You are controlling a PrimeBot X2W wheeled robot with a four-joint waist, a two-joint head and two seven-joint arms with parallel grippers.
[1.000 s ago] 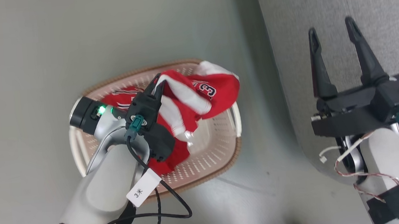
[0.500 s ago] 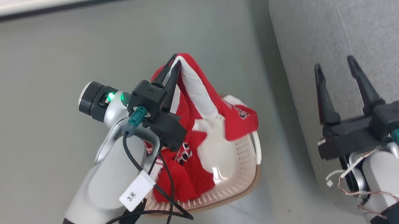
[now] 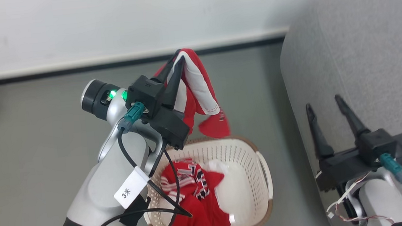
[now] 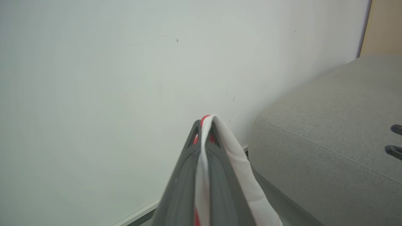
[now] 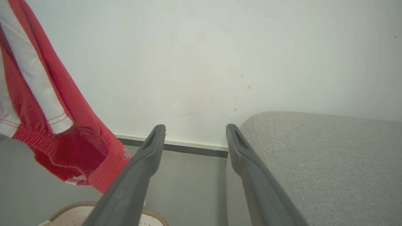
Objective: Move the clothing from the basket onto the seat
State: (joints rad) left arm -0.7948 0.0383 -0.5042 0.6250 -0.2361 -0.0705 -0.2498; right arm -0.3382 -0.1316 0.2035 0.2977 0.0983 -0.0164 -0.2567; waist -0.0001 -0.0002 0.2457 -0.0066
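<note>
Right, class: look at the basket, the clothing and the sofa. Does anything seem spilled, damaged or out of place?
Nothing stands out. One red piece hangs from the shut left gripper above the basket; a second piece lies crumpled inside it, as expected mid-task. The sofa looks undamaged.

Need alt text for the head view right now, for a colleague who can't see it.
The left gripper, shut on a red-and-white jersey piece, holds it hanging above the basket, where more red clothing lies. At the right, the right gripper is open against the grey sofa.
</note>
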